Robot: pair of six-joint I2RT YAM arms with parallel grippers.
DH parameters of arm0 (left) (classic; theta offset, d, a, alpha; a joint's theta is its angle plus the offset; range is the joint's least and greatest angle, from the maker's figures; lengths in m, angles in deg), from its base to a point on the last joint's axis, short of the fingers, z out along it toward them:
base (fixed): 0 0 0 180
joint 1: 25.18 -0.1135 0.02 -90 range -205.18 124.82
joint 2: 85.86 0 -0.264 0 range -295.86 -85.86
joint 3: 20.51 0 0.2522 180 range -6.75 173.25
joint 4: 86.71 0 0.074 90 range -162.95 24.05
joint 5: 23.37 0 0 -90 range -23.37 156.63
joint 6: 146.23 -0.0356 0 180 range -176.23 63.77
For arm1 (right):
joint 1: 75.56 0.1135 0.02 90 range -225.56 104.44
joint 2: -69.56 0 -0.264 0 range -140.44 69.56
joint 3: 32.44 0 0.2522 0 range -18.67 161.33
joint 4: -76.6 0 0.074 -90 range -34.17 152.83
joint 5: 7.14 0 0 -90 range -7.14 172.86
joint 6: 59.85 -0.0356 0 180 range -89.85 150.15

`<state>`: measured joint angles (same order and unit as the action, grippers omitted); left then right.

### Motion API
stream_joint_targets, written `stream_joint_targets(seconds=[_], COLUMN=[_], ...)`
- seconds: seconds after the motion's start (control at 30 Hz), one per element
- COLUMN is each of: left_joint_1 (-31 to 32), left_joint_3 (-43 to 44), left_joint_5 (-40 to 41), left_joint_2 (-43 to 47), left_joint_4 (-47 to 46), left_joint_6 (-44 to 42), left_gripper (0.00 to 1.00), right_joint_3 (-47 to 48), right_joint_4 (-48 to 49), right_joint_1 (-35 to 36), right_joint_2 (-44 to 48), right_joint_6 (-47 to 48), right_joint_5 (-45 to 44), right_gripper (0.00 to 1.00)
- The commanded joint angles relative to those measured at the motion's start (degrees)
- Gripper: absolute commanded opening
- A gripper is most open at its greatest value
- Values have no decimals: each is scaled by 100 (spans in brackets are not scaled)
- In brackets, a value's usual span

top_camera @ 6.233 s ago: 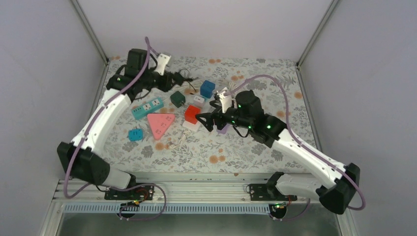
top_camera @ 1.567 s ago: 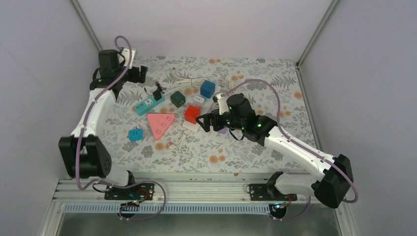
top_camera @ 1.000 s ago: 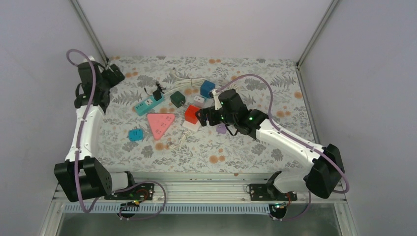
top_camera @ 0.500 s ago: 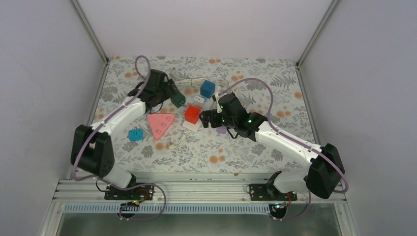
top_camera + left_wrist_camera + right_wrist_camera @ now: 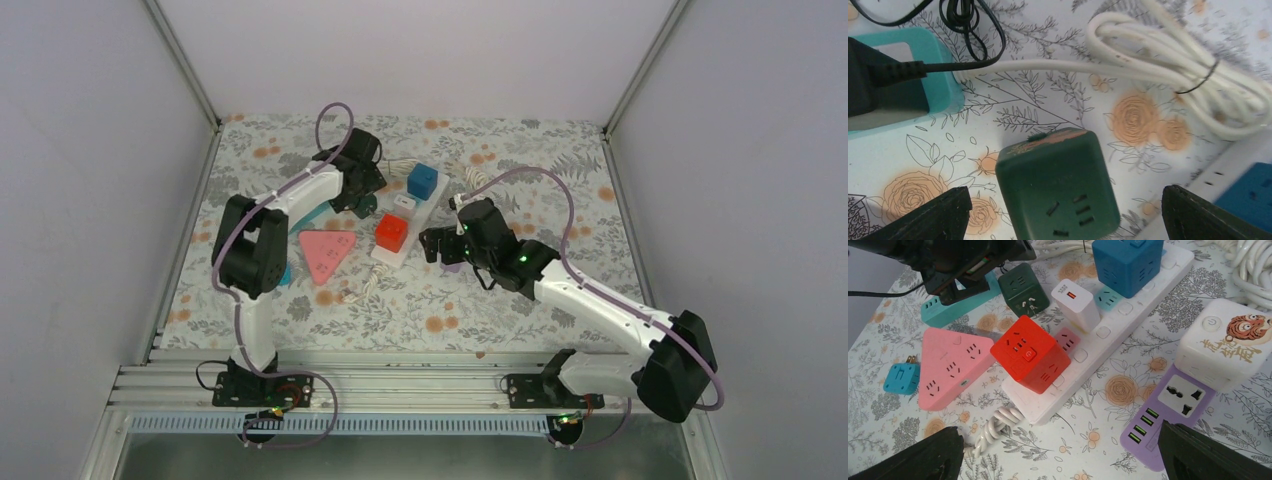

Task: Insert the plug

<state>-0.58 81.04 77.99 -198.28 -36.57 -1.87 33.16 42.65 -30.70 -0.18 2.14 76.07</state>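
Left gripper (image 5: 1065, 215), spread and empty, faces the green cube (image 5: 1053, 170) just ahead, likely to grab it; right gripper (image 5: 1063, 455) spread empty too

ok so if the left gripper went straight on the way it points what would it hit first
Probably the dark green cube socket, centred between the open fingers of the left gripper; how far off is unclear.

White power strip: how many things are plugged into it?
3. On the long white power strip: a red cube socket by the cable end, a white USB charger block mid-strip, a blue cube socket at the far end. The cubes could hide something small.
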Motion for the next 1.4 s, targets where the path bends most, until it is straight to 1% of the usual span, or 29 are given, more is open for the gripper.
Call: stream_joint_targets(seconds=[0.0, 0.17, 0.3, 0.47, 0.57, 0.67, 0.77, 0.87, 0.97, 1.03, 1.13, 1.27, 1.3, 1.37], left_joint_1=[14, 18, -3, -12, -12, -3, 13, 16, 17, 15, 19, 44, 45, 45], left_joint_3=[607, 766, 1019, 985, 1005, 990, 812, 440, -2, -248, -651, -1371, -1517, -1765], left_joint_5=[153, 3, 94, -23, -22, 147, 227, 189, -108, -248, -874, -2015, -2306, -2822], left_joint_2=[-471, -775, -1040, -1111, -1134, -1009, -651, -53, 694, 1093, 1639, 2387, 2538, 2823], left_joint_4=[703, 635, 997, 926, 891, 868, 642, 184, -476, -778, -1376, -2356, -2657, -3083], left_joint_6=[43, -67, -23, -189, -309, -447, -771, -1310, -2128, -2416, -2892, -3438, -3476, -3381], left_gripper=[94, 86, 78, 71, 60, 55, 51, 49, 50, 50, 50, 49, 49, 49], right_joint_3=[-136, -195, -209, -243, -235, -226, -237, -267, -332, -395, -466, -447, -436, -439], right_joint_4=[90, 85, 71, 73, 63, 51, 79, 200, 412, 602, 835, 1064, 1167, 1530], right_joint_1=[-48, -56, -61, -57, -56, -56, -56, -70, -111, -130, -157, -203, -212, -238], right_joint_2=[161, 212, 239, 306, 324, 359, 448, 575, 720, 821, 946, 1034, 1054, 1048], right_joint_6=[-91, -105, -112, -143, -143, -168, -207, -213, -213, -235, -305, -459, -444, -261], right_joint_5=[-321, -352, -372, -415, -422, -432, -424, -317, -100, 63, 274, 646, 834, 1516], right_gripper=[100, 100, 100, 100, 100, 100, 100, 100, 100, 100, 100, 100, 100, 100])
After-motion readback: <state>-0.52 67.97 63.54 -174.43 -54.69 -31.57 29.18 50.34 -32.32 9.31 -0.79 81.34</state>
